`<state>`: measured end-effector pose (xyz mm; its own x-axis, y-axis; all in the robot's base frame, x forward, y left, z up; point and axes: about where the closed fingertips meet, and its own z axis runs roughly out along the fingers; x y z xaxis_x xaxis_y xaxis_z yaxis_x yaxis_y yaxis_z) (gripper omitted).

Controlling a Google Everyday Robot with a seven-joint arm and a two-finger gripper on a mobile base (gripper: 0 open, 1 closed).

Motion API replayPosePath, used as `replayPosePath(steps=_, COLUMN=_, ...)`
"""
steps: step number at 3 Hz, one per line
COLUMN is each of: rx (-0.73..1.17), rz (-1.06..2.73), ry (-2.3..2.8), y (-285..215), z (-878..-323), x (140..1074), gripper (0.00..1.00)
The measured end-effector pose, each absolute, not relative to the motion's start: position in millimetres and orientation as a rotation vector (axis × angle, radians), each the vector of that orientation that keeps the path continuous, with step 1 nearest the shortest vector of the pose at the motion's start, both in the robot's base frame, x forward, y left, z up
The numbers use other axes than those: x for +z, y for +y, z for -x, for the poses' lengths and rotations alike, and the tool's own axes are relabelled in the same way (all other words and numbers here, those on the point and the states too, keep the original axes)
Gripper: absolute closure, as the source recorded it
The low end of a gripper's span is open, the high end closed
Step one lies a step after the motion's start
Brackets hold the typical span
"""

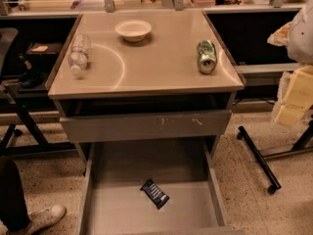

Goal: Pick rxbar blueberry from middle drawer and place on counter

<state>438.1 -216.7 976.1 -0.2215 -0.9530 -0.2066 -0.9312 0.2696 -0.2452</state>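
Speckled terrazzo floor [247, 202]; black wheeled stand [258, 160] right; cluttered bench [58, 6] behind.

White arm [304, 31], yellow blocky gripper [292, 103] at right

1 white bowl [133, 30], 1 toppled clear bottle [78, 54] and 1 green can [206, 56].

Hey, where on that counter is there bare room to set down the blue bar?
The counter is bare across its middle and front, between the lying bottle on the left and the tipped can on the right, in front of the bowl. Tightest is the left edge, by the bottle. The gripper is in view at the right edge.
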Motion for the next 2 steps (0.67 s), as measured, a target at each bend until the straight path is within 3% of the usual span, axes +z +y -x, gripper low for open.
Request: replayPosePath(steps=2, rx=-0.089, rz=1.707, ry=2.257, y=-206, z=-432, x=955, gripper=0.0)
